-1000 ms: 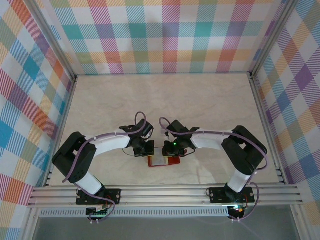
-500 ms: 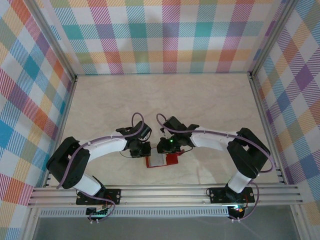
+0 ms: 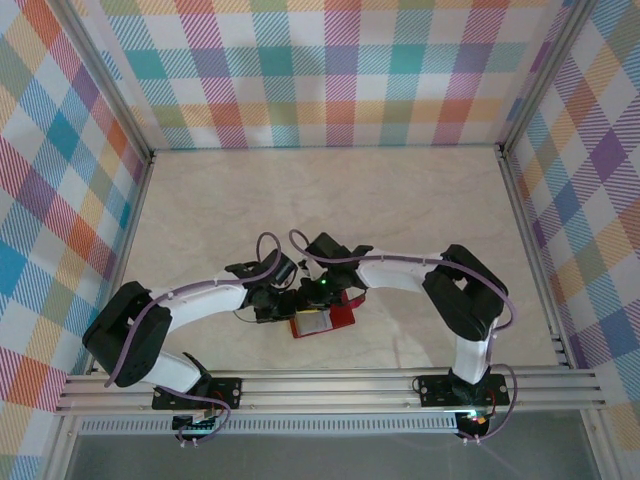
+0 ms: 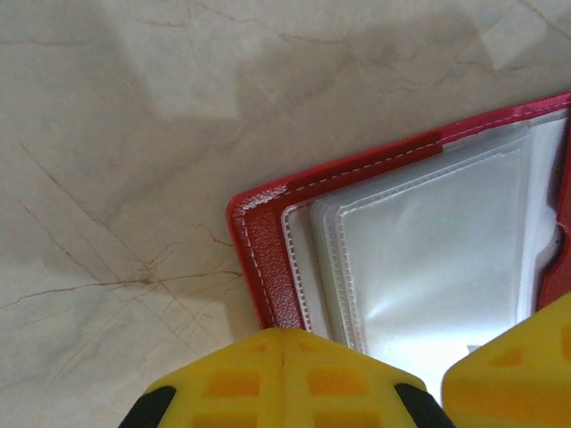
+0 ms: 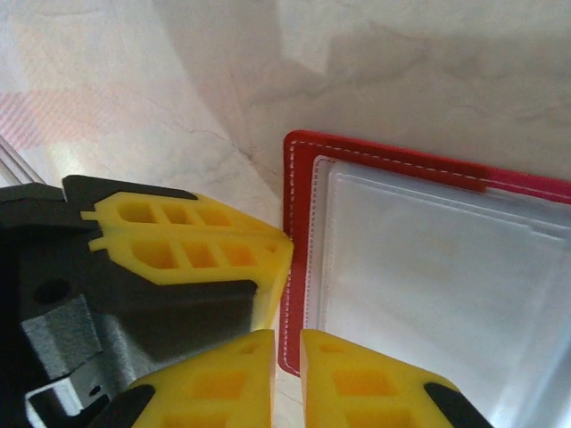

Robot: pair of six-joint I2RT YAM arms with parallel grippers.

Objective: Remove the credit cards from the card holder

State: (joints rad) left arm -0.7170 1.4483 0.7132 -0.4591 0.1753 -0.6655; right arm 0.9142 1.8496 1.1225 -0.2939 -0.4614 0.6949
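On the table (image 3: 400,200), near its front edge and about midway between the two bases, the left arm (image 3: 200,300) and the right arm (image 3: 400,272) bend inward and meet over the card holder (image 3: 343,316). The holder lies open and flat, red cover down and clear pockets (image 4: 428,259) up. Your left gripper (image 4: 284,343) is clenched, fingers pressed together with probably a thin edge of the holder between them. Its tip sits on the red stitched border about midway along one short side of the holder. That reads as a hold-down, so keep that grip still rather than dragging, or the holder will likely slide on the smooth top. Your right gripper (image 5: 287,343) is just beside it, touching or nearly so. Its fingers are drawn together to a thin slit right over the same red border, and you cannot tell from here whether anything is pinched in that slit. The step in hand looks like working a fingertip into a pocket mouth. With the two grippers this crowded, shift the pinning one toward the far corner before you probe, so they don't knock each other. The pockets are glossy, stacked in several layers and pale inside. The cards cannot be told from the plastic, so don't assume which layer holds one. Find the open side of a pocket first. Then catch only the card's edge, not the sleeve, and draw it out low and flat along the pocket, because a lifting pull would probably drag the whole holder up.
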